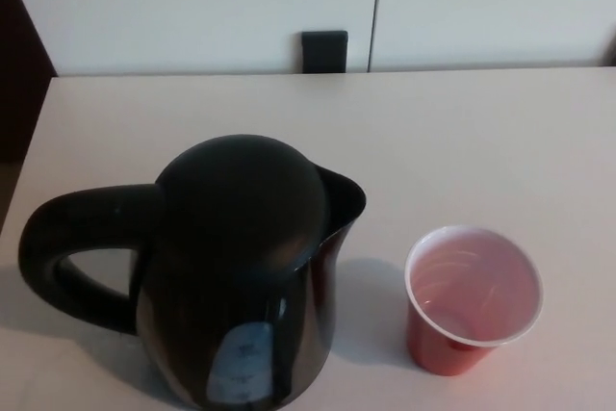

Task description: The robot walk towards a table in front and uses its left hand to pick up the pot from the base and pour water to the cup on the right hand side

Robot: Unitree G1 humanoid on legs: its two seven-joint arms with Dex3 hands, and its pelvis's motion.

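The pot [241, 276] stands on the counter [462, 132] in the lower left of the frame, upright. Its handle [72, 257] points to the left edge and its spout [345, 201] points to the right. The cup [472, 297] stands in the lower right, near the pot but apart from it. Behind the counter, at the upper middle, a small box [324, 52] sits on the wall [192, 16].

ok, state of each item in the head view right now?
kettle: upright on the table, lid closed, handle to the robot's left, spout toward the cup, not held.
cup: upright, right of the kettle, apart from it, looks empty.
Robot hands: neither in view.
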